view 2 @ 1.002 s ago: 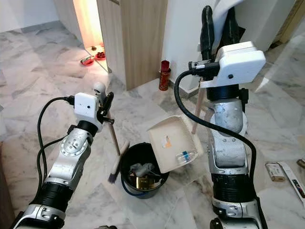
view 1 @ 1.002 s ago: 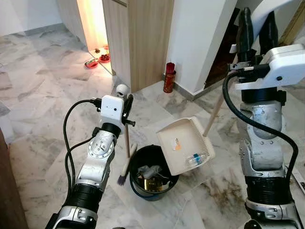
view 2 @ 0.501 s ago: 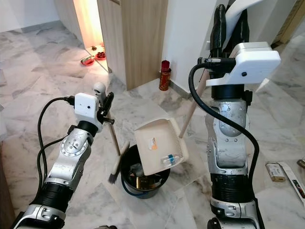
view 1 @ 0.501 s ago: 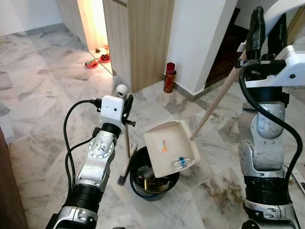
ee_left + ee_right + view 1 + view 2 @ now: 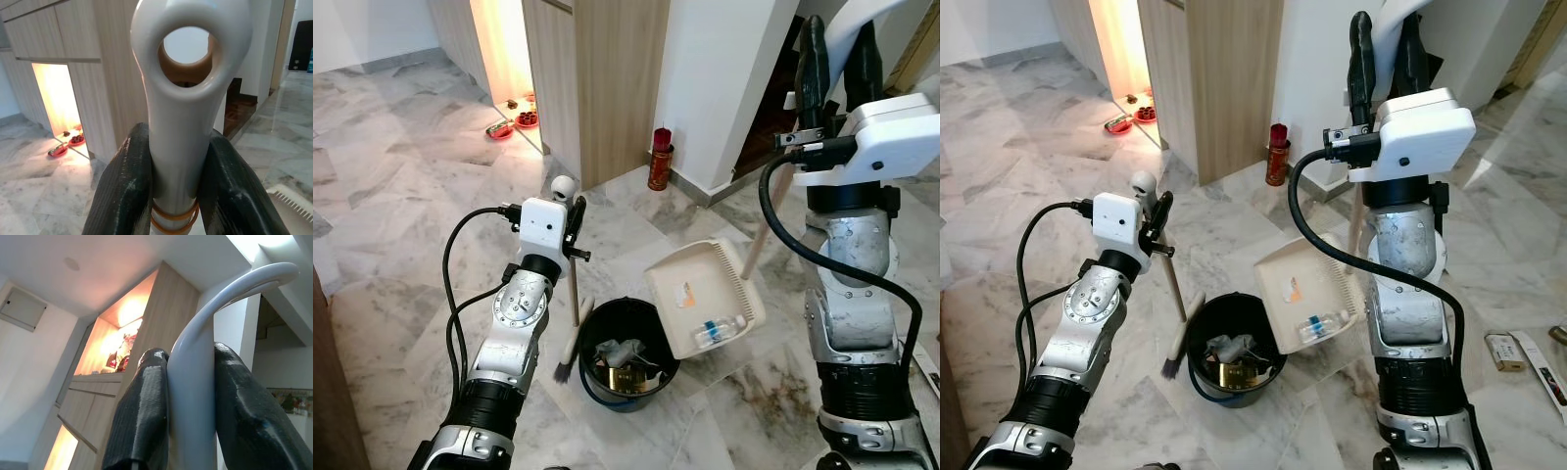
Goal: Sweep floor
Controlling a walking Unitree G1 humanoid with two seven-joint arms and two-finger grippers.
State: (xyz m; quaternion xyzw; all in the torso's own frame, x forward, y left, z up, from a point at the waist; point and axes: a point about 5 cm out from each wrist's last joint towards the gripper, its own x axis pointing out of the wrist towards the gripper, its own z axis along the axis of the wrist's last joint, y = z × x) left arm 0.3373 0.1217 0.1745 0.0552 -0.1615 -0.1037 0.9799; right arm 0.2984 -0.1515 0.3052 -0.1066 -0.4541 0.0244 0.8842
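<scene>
so the right gripper (image 5: 834,59) is clamped on the white handle (image 5: 195,382) of the dustpan (image 5: 700,299), fingers tight on either side of it up high, and the wooden pole runs down and toward the robot's left to the pan. the pan hangs tilted just beside the black bin (image 5: 625,357), on the bin's right. its lower edge sits close to the rim, but most of the pan looks off to the side of the opening rather than over it. a small clear bottle (image 5: 718,328) is lying in the pan near its low end, plus a bit of orange scrap higher up.

that's the relation that matters imo: the bin is to the left of and below the pan, so whatever's in the pan has to travel leftward and down. i'd guess the pan needs to swing further over the opening before tipping (otherwise the bottle lands on the marble floor (image 5: 401,186)).

left gripper (image 5: 576,223) is pinched around the white loop-ended grip of the brush (image 5: 570,338), holding it roughly upright, bristles down by the bin's left side. bin already has junk in it.
</scene>
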